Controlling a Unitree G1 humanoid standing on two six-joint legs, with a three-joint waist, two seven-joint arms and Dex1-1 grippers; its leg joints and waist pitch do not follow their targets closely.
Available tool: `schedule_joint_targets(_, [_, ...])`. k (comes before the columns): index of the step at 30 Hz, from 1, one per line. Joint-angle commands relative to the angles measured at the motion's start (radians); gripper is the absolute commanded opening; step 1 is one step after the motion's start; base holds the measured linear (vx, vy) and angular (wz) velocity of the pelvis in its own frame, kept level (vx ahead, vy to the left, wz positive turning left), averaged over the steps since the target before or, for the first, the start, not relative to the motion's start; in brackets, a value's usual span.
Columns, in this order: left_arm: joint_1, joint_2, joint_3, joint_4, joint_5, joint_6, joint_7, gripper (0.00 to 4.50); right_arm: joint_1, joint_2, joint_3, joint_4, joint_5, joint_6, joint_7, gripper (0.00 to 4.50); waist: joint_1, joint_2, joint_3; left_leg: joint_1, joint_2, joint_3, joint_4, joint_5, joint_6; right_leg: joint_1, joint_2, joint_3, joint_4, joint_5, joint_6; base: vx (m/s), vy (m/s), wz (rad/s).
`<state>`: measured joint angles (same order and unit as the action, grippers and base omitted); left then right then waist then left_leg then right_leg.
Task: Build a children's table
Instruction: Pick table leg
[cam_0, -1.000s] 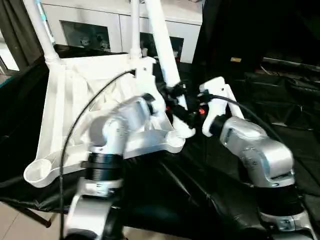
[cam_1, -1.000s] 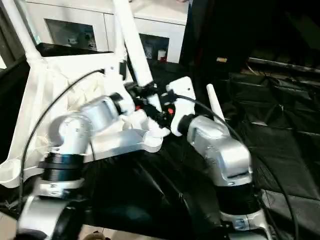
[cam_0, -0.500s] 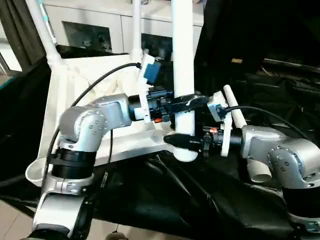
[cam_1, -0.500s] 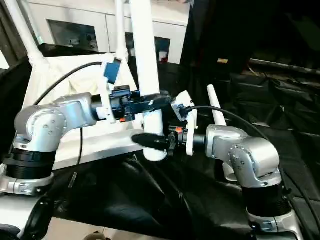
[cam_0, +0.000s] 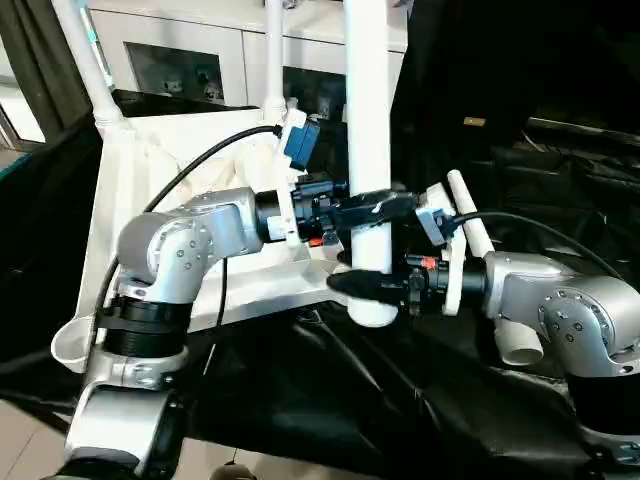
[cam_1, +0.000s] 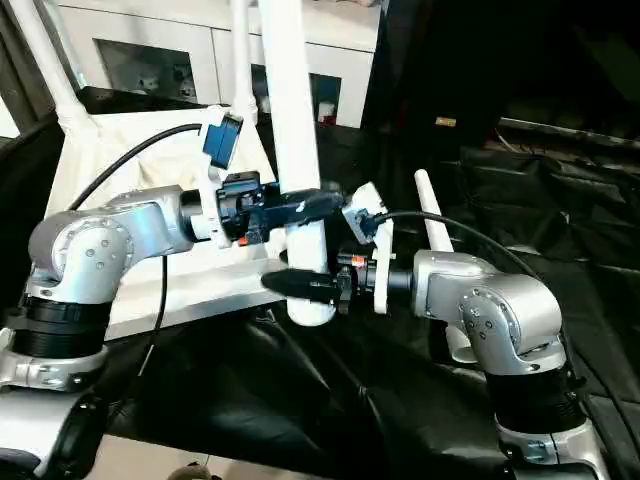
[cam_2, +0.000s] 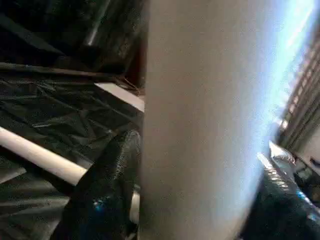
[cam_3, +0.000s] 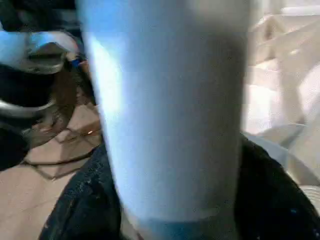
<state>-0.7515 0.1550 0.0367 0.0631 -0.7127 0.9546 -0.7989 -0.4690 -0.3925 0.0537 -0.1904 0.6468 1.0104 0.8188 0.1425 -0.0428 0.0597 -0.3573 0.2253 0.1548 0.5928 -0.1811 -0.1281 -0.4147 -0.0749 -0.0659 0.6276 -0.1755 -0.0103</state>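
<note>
The white tabletop (cam_0: 150, 165) lies underside up on the black sheeting. Two white legs (cam_0: 88, 50) (cam_0: 272, 60) stand in its far corner sockets. A third leg (cam_0: 367, 120) stands upright at the near right corner. Its lower end (cam_0: 372, 312) hides that socket, so I cannot tell whether it is seated. My left gripper (cam_0: 372, 208) is shut on this leg from the left, and my right gripper (cam_0: 362, 284) is shut on it lower down, from the right. Each wrist view shows the leg (cam_2: 200, 125) (cam_3: 165, 100) close between black fingers (cam_2: 107, 185) (cam_3: 85, 205).
Another white leg (cam_0: 472, 228) lies loose on the black sheeting (cam_0: 350, 400) behind my right forearm. The near left corner socket (cam_0: 70, 350) sits close to the draped table's front edge. A white cabinet (cam_0: 200, 40) stands behind.
A second ago the leg leaned and my left arm sat lower. It has since swung upright. Over the last half second almost nothing has moved.
</note>
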Motion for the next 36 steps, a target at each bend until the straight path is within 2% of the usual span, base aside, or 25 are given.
schedule_joint_targets(1, [-0.038,-0.025,0.031,0.013,0.015,-0.030,0.081,3.06,-0.007,0.017,0.008,-0.001,-0.024,-0.016,-0.041,2.41,-0.001,0.008,-0.073,-0.005,-0.011,0.016,-0.063,-0.139,-0.031,0.069,-0.044,0.036,-0.080,-0.213,-0.133,0.000,0.000,0.00])
schedule_joint_targets(3, [-0.039,-0.051,0.042,0.030,0.085,-0.046,0.218,3.18,-0.014,0.050,0.025,0.007,-0.095,-0.065,-0.127,2.22,-0.003,0.008,-0.073,-0.005,-0.009,0.014,-0.065,-0.138,-0.035,0.068,-0.043,0.036,-0.081,-0.215,-0.123,0.000,0.000,0.00])
schedule_joint_targets(4, [-0.034,-0.080,0.052,0.034,0.133,-0.059,0.324,3.44,-0.022,0.079,0.043,0.017,-0.154,-0.098,-0.202,2.10,-0.004,0.007,-0.074,-0.005,-0.010,0.012,-0.066,-0.134,-0.042,0.070,-0.044,0.036,-0.080,-0.221,-0.106,0.000,0.000,0.00])
schedule_joint_targets(6, [-0.031,-0.100,0.064,0.034,0.146,-0.067,0.374,3.44,-0.026,0.094,0.051,0.023,-0.177,-0.108,-0.240,2.03,-0.008,0.007,-0.073,-0.007,-0.011,0.013,-0.064,-0.131,-0.046,0.068,-0.043,0.036,-0.081,-0.216,-0.102,0.000,0.000,0.00])
schedule_joint_targets(7, [-0.029,-0.117,0.077,0.036,0.153,-0.079,0.413,3.50,-0.028,0.108,0.055,0.026,-0.185,-0.110,-0.263,2.00,-0.006,0.007,-0.076,-0.004,-0.012,0.014,-0.064,-0.124,-0.043,0.069,-0.042,0.036,-0.080,-0.211,-0.100,0.000,0.000,0.00])
schedule_joint_targets(9, [-0.026,-0.163,0.113,0.043,0.165,-0.113,0.507,3.52,-0.030,0.143,0.057,0.028,-0.195,-0.103,-0.313,1.97,-0.006,0.007,-0.076,-0.007,-0.011,0.013,-0.063,-0.115,-0.039,0.068,-0.041,0.037,-0.077,-0.174,-0.110,0.000,0.000,0.00])
schedule_joint_targets(10, [-0.026,-0.163,0.113,0.043,0.165,-0.113,0.507,3.52,-0.030,0.143,0.057,0.028,-0.195,-0.103,-0.313,1.97,-0.005,0.004,-0.076,-0.007,-0.012,0.013,-0.062,-0.112,-0.035,0.070,-0.042,0.037,-0.076,-0.161,-0.115,0.000,0.000,0.00])
schedule_joint_targets(12, [-0.027,-0.183,0.130,0.046,0.167,-0.125,0.545,3.23,-0.030,0.157,0.059,0.028,-0.200,-0.099,-0.332,1.95,-0.006,0.005,-0.077,-0.007,-0.012,0.013,-0.062,-0.106,-0.031,0.070,-0.040,0.038,-0.073,-0.139,-0.116,0.000,0.000,0.00])
schedule_joint_targets(13, [-0.030,-0.213,0.153,0.056,0.183,-0.153,0.618,3.16,-0.029,0.182,0.063,0.029,-0.218,-0.100,-0.369,1.95,-0.008,0.004,-0.076,-0.009,-0.012,0.014,-0.062,-0.105,-0.030,0.069,-0.039,0.038,-0.073,-0.131,-0.118,0.000,0.000,0.00])
schedule_joint_targets(16, [-0.035,-0.244,0.173,0.059,0.194,-0.180,0.682,2.89,-0.032,0.207,0.062,0.036,-0.240,-0.107,-0.407,1.95,-0.007,0.004,-0.076,-0.008,-0.013,0.015,-0.062,-0.109,-0.030,0.069,-0.040,0.038,-0.077,-0.143,-0.109,0.000,0.000,0.00])
schedule_joint_targets(22, [-0.035,-0.247,0.153,0.051,0.210,-0.188,0.684,2.32,-0.038,0.224,0.062,0.038,-0.253,-0.121,-0.431,1.95,-0.008,0.008,-0.074,-0.007,-0.014,0.013,-0.064,-0.129,-0.031,0.066,-0.039,0.037,-0.080,-0.172,-0.078,0.000,0.000,0.00])
schedule_joint_targets(24, [-0.034,-0.245,0.146,0.046,0.203,-0.186,0.673,2.25,-0.038,0.228,0.058,0.035,-0.242,-0.122,-0.427,1.95,-0.008,0.007,-0.076,-0.008,-0.014,0.013,-0.063,-0.122,-0.032,0.066,-0.039,0.037,-0.079,-0.155,-0.075,0.000,0.000,0.00])
schedule_joint_targets(25, [-0.034,-0.244,0.145,0.046,0.202,-0.186,0.671,2.13,-0.038,0.229,0.056,0.035,-0.239,-0.121,-0.426,2.30,-0.008,0.008,-0.076,-0.007,-0.014,0.013,-0.063,-0.122,-0.032,0.066,-0.039,0.037,-0.078,-0.151,-0.076,0.000,0.000,0.00])
schedule_joint_targets(26, [-0.033,-0.236,0.136,0.041,0.193,-0.180,0.650,1.98,-0.036,0.241,0.032,0.030,-0.202,-0.099,-0.410,2.65,-0.008,0.008,-0.076,-0.007,-0.014,0.013,-0.063,-0.122,-0.031,0.066,-0.039,0.037,-0.077,-0.145,-0.079,0.000,0.000,0.00])
schedule_joint_targets(28, [-0.029,-0.206,0.117,0.026,0.151,-0.144,0.568,1.95,-0.035,0.230,-0.008,0.008,-0.123,-0.035,-0.350,2.65,-0.009,0.008,-0.076,-0.007,-0.015,0.014,-0.063,-0.124,-0.025,0.067,-0.038,0.038,-0.076,-0.138,-0.084,0.000,0.000,0.00])
schedule_joint_targets(30, [-0.029,-0.205,0.116,0.026,0.149,-0.142,0.565,1.92,-0.035,0.228,-0.009,0.007,-0.120,-0.033,-0.347,2.69,-0.008,0.009,-0.076,-0.007,-0.015,0.014,-0.063,-0.122,-0.022,0.067,-0.038,0.037,-0.076,-0.133,-0.087,0.000,0.000,0.00])
schedule_joint_targets(32, [-0.027,-0.176,0.115,0.006,0.084,-0.095,0.475,1.86,-0.033,0.173,-0.019,-0.019,-0.055,0.033,-0.264,3.03,-0.007,0.008,-0.077,-0.005,-0.015,0.014,-0.061,-0.107,-0.020,0.070,-0.036,0.037,-0.072,-0.111,-0.101,0.000,0.000,0.00])
schedule_joint_targets(33, [-0.027,-0.176,0.115,0.006,0.084,-0.095,0.475,1.86,-0.033,0.173,-0.019,-0.019,-0.055,0.033,-0.264,3.11,-0.004,0.011,-0.078,-0.004,-0.014,0.014,-0.060,-0.102,-0.021,0.069,-0.037,0.038,-0.070,-0.098,-0.107,0.000,0.000,0.00])
schedule_joint_targets(34, [-0.028,-0.150,0.116,-0.010,0.031,-0.052,0.404,1.86,-0.024,0.122,-0.014,-0.044,-0.012,0.067,-0.193,3.11,-0.005,0.011,-0.077,-0.006,-0.012,0.014,-0.060,-0.098,-0.019,0.067,-0.038,0.038,-0.070,-0.083,-0.119,0.000,0.000,0.00])
schedule_joint_targets(35, [-0.025,-0.118,0.108,-0.029,-0.017,-0.016,0.322,1.86,-0.016,0.080,-0.014,-0.063,0.025,0.092,-0.137,3.11,-0.001,0.007,-0.079,-0.004,-0.015,0.016,-0.059,-0.096,-0.016,0.073,-0.037,0.037,-0.068,-0.085,-0.126,0.000,0.000,0.00])
schedule_joint_targets(36, [-0.025,-0.113,0.106,-0.032,-0.023,-0.012,0.310,1.86,-0.015,0.077,-0.014,-0.064,0.030,0.095,-0.131,3.11,0.002,0.008,-0.078,-0.004,-0.015,0.015,-0.058,-0.095,-0.014,0.073,-0.037,0.037,-0.066,-0.086,-0.130,0.000,0.000,0.00])
